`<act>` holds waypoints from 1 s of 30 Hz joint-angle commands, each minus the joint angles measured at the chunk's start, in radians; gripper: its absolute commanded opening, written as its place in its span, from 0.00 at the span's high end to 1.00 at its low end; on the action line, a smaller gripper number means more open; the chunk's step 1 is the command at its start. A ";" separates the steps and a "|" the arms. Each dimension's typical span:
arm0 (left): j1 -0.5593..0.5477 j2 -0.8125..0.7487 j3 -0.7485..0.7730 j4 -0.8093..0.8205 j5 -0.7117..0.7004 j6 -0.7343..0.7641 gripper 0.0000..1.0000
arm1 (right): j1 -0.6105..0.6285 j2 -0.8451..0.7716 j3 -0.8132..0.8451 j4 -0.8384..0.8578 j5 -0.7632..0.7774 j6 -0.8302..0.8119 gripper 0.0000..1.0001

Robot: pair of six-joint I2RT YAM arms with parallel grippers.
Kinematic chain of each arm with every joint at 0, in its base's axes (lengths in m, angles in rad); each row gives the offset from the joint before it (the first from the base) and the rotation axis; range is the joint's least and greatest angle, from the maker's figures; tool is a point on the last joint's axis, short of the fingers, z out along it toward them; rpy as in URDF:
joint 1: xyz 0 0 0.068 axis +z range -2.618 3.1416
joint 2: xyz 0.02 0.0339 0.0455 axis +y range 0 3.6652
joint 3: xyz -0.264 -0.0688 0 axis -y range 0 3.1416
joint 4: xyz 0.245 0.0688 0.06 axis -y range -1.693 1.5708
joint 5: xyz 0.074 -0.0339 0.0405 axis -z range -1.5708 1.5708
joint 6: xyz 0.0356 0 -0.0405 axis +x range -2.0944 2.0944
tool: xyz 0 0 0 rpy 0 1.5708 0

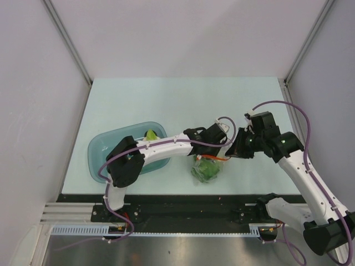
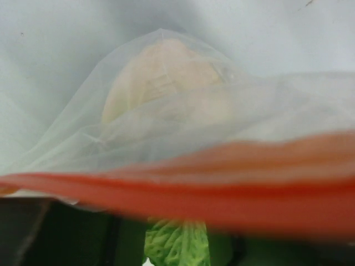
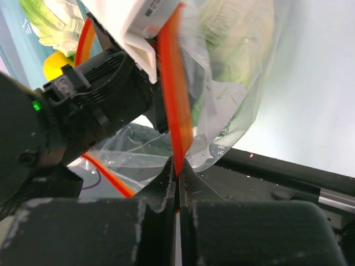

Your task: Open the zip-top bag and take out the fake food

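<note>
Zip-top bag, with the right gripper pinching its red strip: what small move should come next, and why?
Likely close the left gripper on the free lip of the small clear crinkly zip-top bag and pull away from the right gripper, which is shut on the red-orange zip strip. That strip lies right before the left wrist camera, and the green toy lettuce is inside.

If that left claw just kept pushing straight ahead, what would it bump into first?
Most likely the red zip strip of the bag, stretched right across the left gripper's own view. Behind the clear film sits a pale food piece. Exact depth is hard to judge.
</note>
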 commanded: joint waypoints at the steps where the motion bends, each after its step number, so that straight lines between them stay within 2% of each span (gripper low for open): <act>1: 0.005 0.012 -0.026 0.052 -0.028 0.027 0.73 | 0.003 -0.026 0.004 -0.010 -0.002 -0.010 1.00; 4: 0.004 -0.026 -0.023 0.057 -0.027 0.069 0.88 | -0.010 -0.014 0.009 -0.018 0.011 -0.027 1.00; 5: 0.005 -0.060 -0.020 0.057 -0.020 0.090 0.99 | -0.017 -0.009 0.016 -0.018 0.006 -0.032 1.00; 6: 0.004 -0.081 -0.024 0.059 -0.014 0.100 1.00 | -0.023 -0.005 0.020 -0.018 0.002 -0.036 1.00; 7: 0.005 -0.106 -0.030 0.071 -0.002 0.107 1.00 | -0.030 0.003 0.024 -0.015 -0.006 -0.038 1.00; 10: 0.007 -0.204 -0.064 0.095 0.056 0.146 1.00 | -0.057 0.018 0.047 -0.016 -0.029 -0.050 0.83; 11: 0.007 -0.225 -0.087 0.101 0.073 0.158 1.00 | -0.071 0.020 0.059 -0.021 -0.041 -0.053 0.72; 13: 0.010 -0.285 -0.102 0.112 0.128 0.178 1.00 | -0.120 0.019 0.070 -0.023 -0.107 -0.055 0.58; 14: 0.011 -0.301 -0.116 0.112 0.145 0.182 1.00 | -0.137 0.015 0.076 -0.023 -0.127 -0.056 0.43; 17: 0.024 -0.336 -0.136 0.111 0.185 0.186 1.00 | -0.177 0.009 0.119 -0.029 -0.166 -0.076 0.25; 22: 0.057 -0.376 -0.161 0.150 0.298 0.176 1.00 | -0.237 0.031 0.173 -0.039 -0.212 -0.086 0.12; 23: 0.061 -0.384 -0.174 0.161 0.318 0.176 1.00 | -0.252 0.035 0.178 -0.035 -0.227 -0.079 0.07; 27: 0.097 -0.390 -0.194 0.184 0.414 0.166 1.00 | -0.344 0.046 0.191 -0.013 -0.359 -0.060 0.01; 30: 0.148 -0.391 -0.231 0.247 0.503 0.130 1.00 | -0.372 0.055 0.214 -0.012 -0.338 -0.061 0.00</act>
